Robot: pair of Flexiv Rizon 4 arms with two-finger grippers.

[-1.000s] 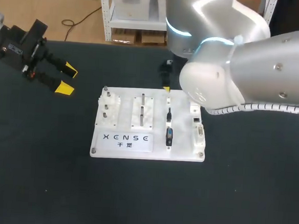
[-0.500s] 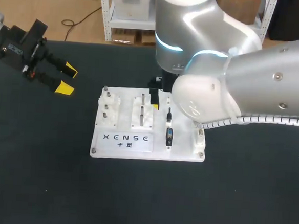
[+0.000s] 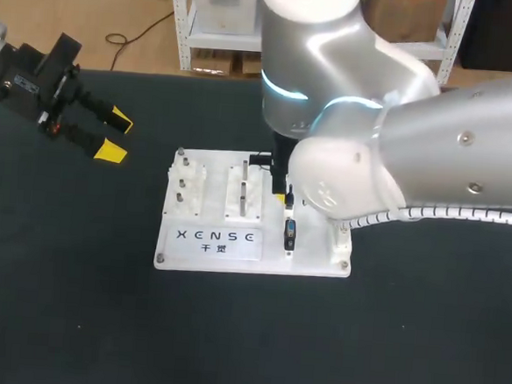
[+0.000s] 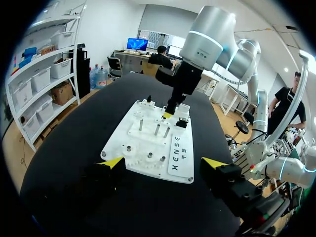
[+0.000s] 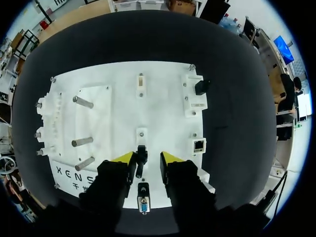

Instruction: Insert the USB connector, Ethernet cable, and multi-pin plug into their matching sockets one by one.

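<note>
Left gripper (image 3: 116, 136): fingers apart, nothing held, over the table (image 3: 57, 275) well left of the white board (image 3: 209, 241). Right gripper (image 5: 146, 158): fingers apart, straddling a small black connector (image 5: 141, 160) on the board's right half, not clamped. Blue multi-pin plug (image 5: 143, 203) lies just nearer.
</note>
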